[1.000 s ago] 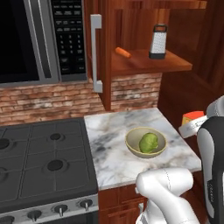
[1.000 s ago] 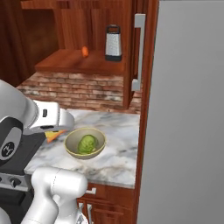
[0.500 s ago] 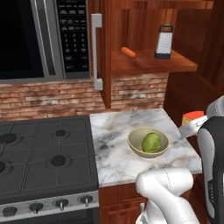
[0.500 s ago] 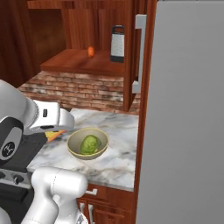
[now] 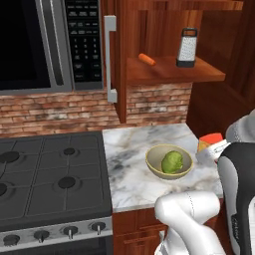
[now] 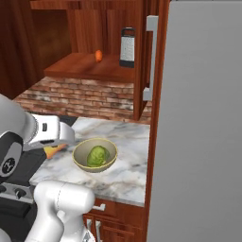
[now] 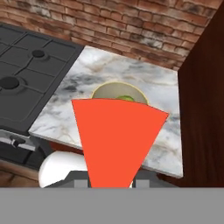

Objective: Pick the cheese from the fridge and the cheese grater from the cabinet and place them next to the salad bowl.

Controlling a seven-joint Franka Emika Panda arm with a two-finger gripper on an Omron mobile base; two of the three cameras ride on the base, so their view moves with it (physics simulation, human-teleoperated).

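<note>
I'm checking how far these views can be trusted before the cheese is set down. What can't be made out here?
- Gripper fingertips, hand view: hidden behind the cheese.
- Salad bowl, hand view: mostly covered by the cheese.
- Cheese, left base view: partly hidden by the arm.
- Cheese, right base view: the arm leaves an orange sliver.
- Fridge, right base view: cut off by the edges.

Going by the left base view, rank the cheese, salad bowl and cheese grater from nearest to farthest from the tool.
1. cheese, held in the tool, at the counter's right edge.
2. salad bowl, just left on the counter.
3. cheese grater, up on the cabinet shelf.
</note>
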